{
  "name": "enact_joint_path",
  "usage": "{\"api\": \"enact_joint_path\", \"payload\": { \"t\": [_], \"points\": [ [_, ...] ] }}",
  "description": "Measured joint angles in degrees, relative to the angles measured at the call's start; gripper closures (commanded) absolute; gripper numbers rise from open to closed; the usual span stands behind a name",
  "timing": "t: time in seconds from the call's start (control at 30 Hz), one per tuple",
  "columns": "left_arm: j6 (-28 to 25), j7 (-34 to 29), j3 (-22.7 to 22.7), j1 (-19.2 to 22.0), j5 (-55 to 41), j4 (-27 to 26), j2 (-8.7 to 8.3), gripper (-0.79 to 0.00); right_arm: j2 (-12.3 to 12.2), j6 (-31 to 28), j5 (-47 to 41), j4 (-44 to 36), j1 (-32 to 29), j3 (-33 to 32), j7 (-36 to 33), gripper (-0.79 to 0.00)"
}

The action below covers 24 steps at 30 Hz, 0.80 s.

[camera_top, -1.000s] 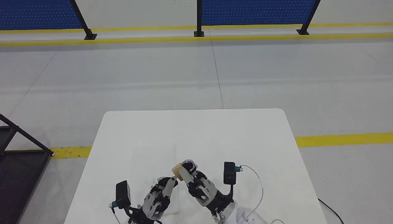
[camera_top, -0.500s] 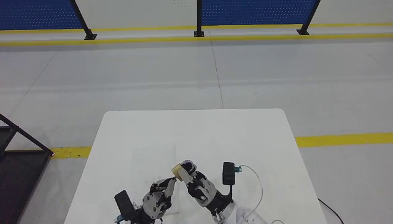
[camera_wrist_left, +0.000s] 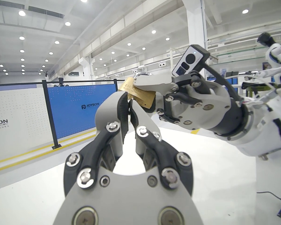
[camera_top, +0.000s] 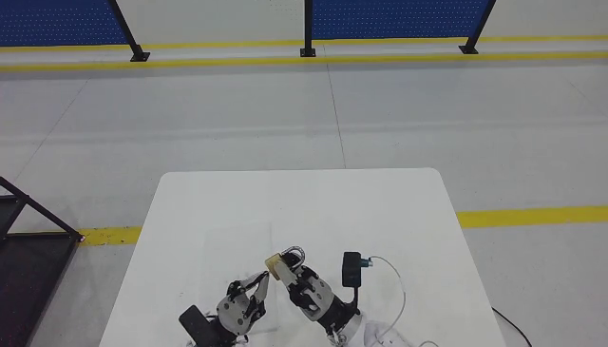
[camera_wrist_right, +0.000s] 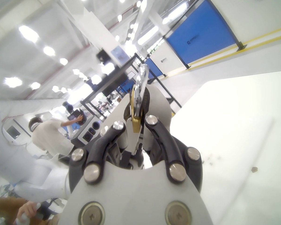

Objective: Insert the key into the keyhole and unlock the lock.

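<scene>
Over the last second my left wrist has rolled. In the top view its black camera box, which sat out at 9 o'clock from the wrist, has swung round to about 7 o'clock, near the table's point(camera_top: 285, 204) edge closest to me. The left gripper point(camera_top: 256, 290) itself has barely shifted and stays at 8 o'clock from the lock point(camera_top: 275, 265).

The lock has not moved. It remains above the table's lower middle, a brass body lifted clear of the surface. My right gripper point(camera_top: 287, 277) still clamps it from 4 o'clock. In the right wrist view the two fingers are closed on the brass body point(camera_wrist_right: 136, 121), with the silver shackle standing out past the fingertips.

In the left wrist view my left gripper point(camera_wrist_left: 128, 101) has its pads pressed almost together, their tips up against the lock's lower edge point(camera_wrist_left: 140, 95). A thin dark sliver between them looks like the key point(camera_wrist_left: 130, 105), though it is mostly hidden. The right gripper point(camera_wrist_left: 142, 90) faces mine from 2 o'clock.
</scene>
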<state>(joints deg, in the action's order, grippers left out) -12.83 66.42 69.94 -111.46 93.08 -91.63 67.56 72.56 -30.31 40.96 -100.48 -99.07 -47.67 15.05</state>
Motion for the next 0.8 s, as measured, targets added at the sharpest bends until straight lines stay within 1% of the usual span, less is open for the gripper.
{"api": "enact_joint_path", "payload": {
  "t": [0.1, 0.13, 0.17, 0.2, 0.33, 0.37, 0.43, 0.5, 0.63, 0.73, 0.77, 0.8],
  "points": [
    [0.82, 0.45, -0.11, -0.01, 0.22, 0.14, -0.07, 0.000, 0.00, 0.17, 0.06, -0.01, 0.02, 0.04, -0.02, 0.000],
    [0.56, 0.63, -0.15, -0.02, -0.08, 0.11, -0.09, -0.172, 0.00, 0.22, 0.10, -0.01, 0.03, 0.05, 0.04, 0.000],
    [0.49, 0.95, -0.13, -0.07, -0.42, 0.02, -0.13, -0.363, 0.01, 0.35, 0.15, -0.01, 0.04, 0.05, 0.21, 0.000],
    [0.16, 1.16, -0.20, -0.19, -0.98, -0.04, -0.14, -0.785, 0.02, 0.51, 0.24, -0.01, 0.04, 0.01, 0.47, 0.000],
    [-3.56, 1.42, -0.35, -0.98, -5.16, -0.71, -0.27, -0.785, 0.08, 1.28, 0.34, 0.19, 0.11, -0.27, 1.59, 0.000],
    [-5.05, 1.37, -0.05, -1.37, -6.67, -1.16, -0.36, -0.785, 0.08, 1.71, 0.16, 0.28, 0.13, -0.55, 1.85, 0.000],
    [-5.94, 1.69, 1.03, -2.13, -8.03, -2.02, -0.59, -0.785, 0.06, 2.44, -0.40, 0.52, 0.16, -1.04, 1.96, 0.000],
    [-7.92, 2.63, 2.44, -3.54, -9.92, -3.17, -0.93, -0.785, 0.01, 3.84, -1.79, 1.23, 0.40, -1.66, 0.49, 0.000],
    [-14.36, 4.26, 6.40, -7.34, -13.95, -5.43, -1.89, -0.785, 0.12, 9.80, -3.40, 2.97, 2.41, -1.82, -6.75, 0.000],
    [-18.59, 5.22, 10.51, -10.53, -16.83, -6.48, -2.65, -0.785, 0.54, 15.87, -1.48, 5.13, 4.99, 0.41, -14.88, 0.000],
    [-19.78, 5.17, 12.02, -11.64, -18.30, -6.92, -2.89, -0.785, 0.76, 17.45, 0.17, 6.26, 6.29, 2.12, -19.09, 0.000],
    [-20.29, 4.89, 13.06, -12.39, -19.51, -7.32, -3.06, -0.785, 0.96, 17.80, 0.88, 7.17, 7.41, 3.50, -22.65, 0.000]
  ]
}}
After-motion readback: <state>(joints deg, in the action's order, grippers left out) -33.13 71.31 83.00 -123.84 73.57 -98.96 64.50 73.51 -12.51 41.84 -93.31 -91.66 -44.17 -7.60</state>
